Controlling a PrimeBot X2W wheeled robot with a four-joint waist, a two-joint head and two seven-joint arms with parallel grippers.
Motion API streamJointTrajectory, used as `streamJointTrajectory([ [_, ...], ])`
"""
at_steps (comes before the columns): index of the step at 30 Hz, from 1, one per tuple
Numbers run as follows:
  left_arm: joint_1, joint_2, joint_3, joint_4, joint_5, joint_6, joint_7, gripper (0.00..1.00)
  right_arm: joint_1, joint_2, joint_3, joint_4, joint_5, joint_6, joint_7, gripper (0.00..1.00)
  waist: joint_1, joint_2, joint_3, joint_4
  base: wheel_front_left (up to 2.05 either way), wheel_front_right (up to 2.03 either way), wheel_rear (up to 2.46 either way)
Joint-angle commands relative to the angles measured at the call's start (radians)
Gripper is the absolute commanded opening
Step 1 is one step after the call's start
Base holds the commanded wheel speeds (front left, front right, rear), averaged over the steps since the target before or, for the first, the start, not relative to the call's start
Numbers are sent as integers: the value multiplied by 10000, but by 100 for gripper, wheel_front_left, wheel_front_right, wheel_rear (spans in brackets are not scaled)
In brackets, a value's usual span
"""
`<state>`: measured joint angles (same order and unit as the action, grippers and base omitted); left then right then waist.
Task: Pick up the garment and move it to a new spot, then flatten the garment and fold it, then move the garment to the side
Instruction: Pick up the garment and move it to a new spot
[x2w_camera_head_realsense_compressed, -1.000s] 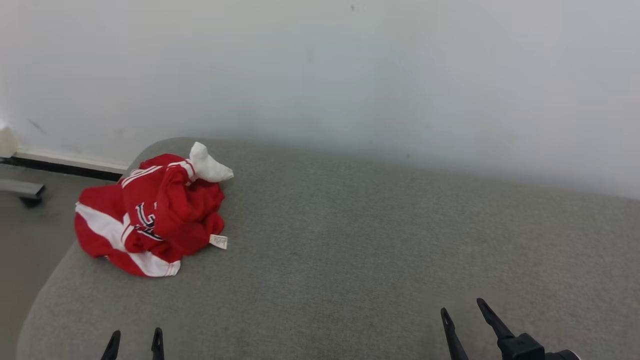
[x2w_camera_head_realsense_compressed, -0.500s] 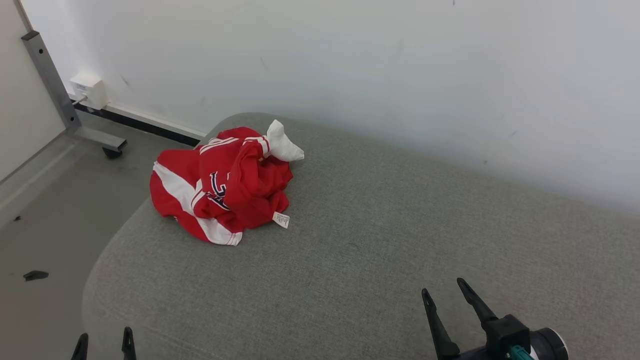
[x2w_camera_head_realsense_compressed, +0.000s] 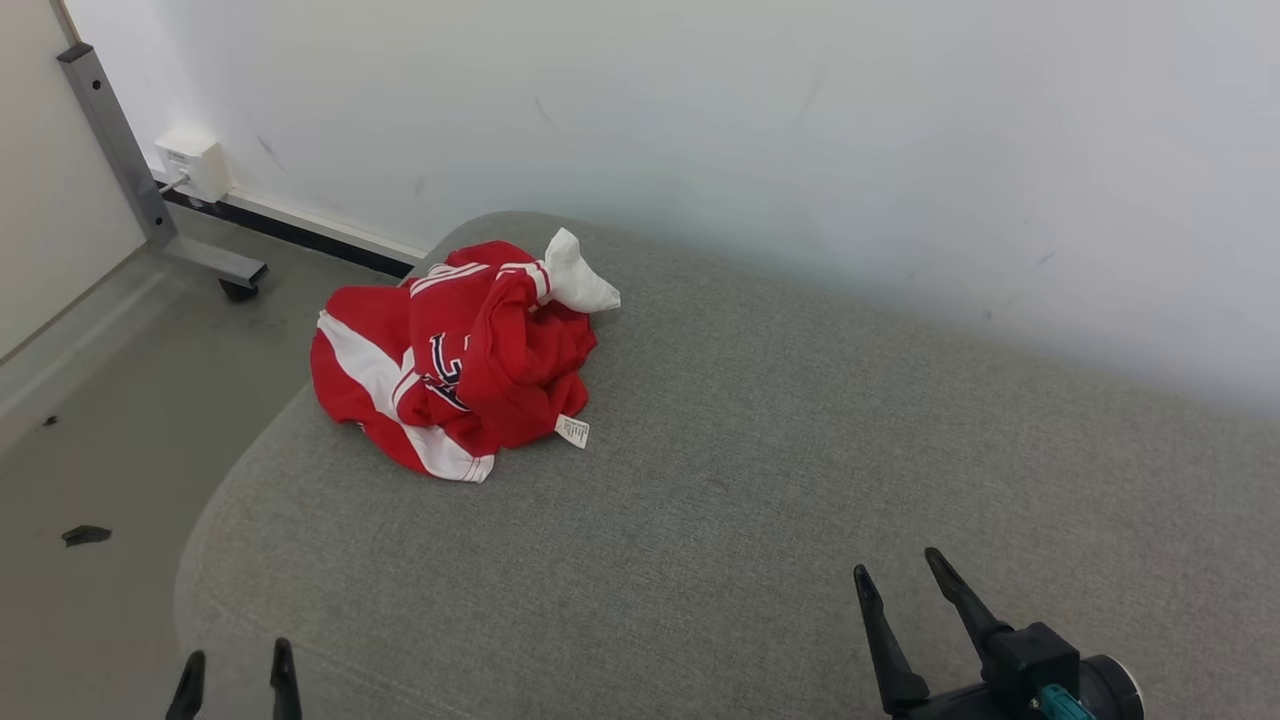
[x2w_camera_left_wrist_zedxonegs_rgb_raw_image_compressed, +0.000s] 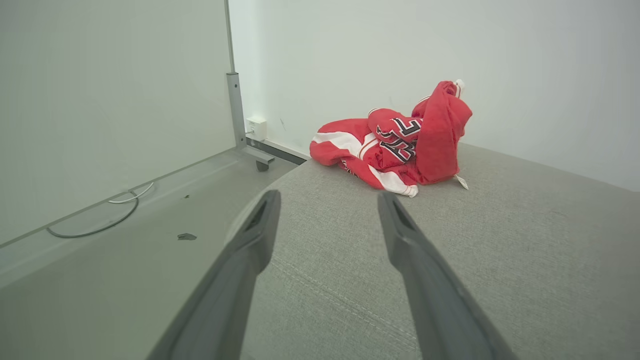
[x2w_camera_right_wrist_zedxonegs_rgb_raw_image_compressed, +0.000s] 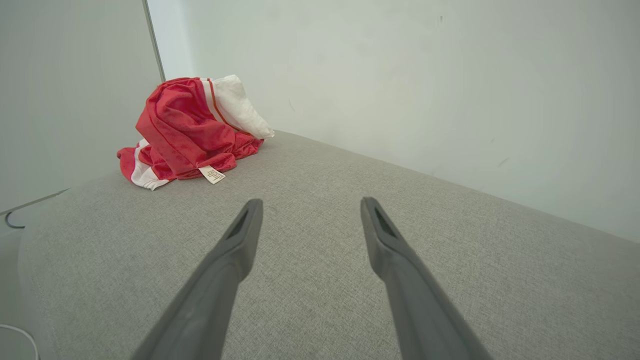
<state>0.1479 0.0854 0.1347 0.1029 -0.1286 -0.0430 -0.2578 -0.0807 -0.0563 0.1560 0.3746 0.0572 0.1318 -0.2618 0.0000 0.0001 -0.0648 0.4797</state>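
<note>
Nearest the camera, the left gripper (x2w_camera_head_realsense_compressed: 235, 668) sat at the bottom left of the head view, by the near left edge of the grey cushion (x2w_camera_head_realsense_compressed: 750, 480). Its two dark fingers were spread apart with nothing between them. The right gripper (x2w_camera_head_realsense_compressed: 898, 572) hung over the cushion's near right part, its fingers likewise parted and empty.

Farther on, the garment (x2w_camera_head_realsense_compressed: 460, 360) lay as a crumpled heap of red cloth with white stripes and dark lettering, near the cushion's far left corner. It was well apart from both grippers and touched by neither. It sat ahead of the left gripper and somewhat to its right, and ahead of the right gripper and far to its left. A small white label (x2w_camera_head_realsense_compressed: 572, 431) stuck out at the heap's near right edge, and a white part (x2w_camera_head_realsense_compressed: 578, 282) poked up on its far side. In the left wrist view the heap stood beyond the fingertips, right of centre. In the right wrist view it lay up and to the left.

Beyond, the floor (x2w_camera_head_realsense_compressed: 90, 420) on the left held a dark scrap (x2w_camera_head_realsense_compressed: 87, 535) and a grey metal leg (x2w_camera_head_realsense_compressed: 120, 170). A white box (x2w_camera_head_realsense_compressed: 195, 165) sat low on the pale wall (x2w_camera_head_realsense_compressed: 700, 130).
</note>
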Motion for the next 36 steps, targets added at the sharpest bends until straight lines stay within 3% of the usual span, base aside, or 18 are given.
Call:
streamJointTrajectory([
  [1, -305, -32, -115, -33, -217, -104, 240, 100, 132, 5, -92, -94, 21, -21, -36, 100, 0, -1, 38, 27, 0, 0, 0],
  [9, -2842, 185, -549, 889, -1676, -676, 2308, 100, 373, -21, -399, -620, -413, -21, -29, 100, 0, -1, 610, -98, 0, 0, 0],
  [16, -6227, 1228, -458, 2797, -3009, -828, 4631, 100, -704, -496, 281, -1353, -623, -21, 270, 100, 0, -1, 2398, -1517, 0, 0, 0],
  [21, -7807, 1545, 165, 3413, -4156, -827, 5950, 100, -1330, -671, 692, -1756, -544, -21, 431, 100, 0, -1, 3398, -2334, 0, 0, 0],
  [25, -8927, 2055, 592, 3761, -4972, -608, 7485, 100, -1806, -705, 1102, -2024, -470, -21, 497, 100, 0, -1, 4271, -3114, 0, 0, 0],
  [30, -9668, 2498, 1165, 3751, -5757, 2, 8877, 100, -2202, -691, 1340, -2107, -353, -21, 416, 100, 0, -1, 4995, -3774, 0, 0, 0],
  [36, -9551, 3188, 1189, 3234, -5501, 572, 9791, 100, -2430, -534, 1406, -1938, -241, -21, 230, 100, 0, -1, 5305, -4295, 0, 0, 0],
])
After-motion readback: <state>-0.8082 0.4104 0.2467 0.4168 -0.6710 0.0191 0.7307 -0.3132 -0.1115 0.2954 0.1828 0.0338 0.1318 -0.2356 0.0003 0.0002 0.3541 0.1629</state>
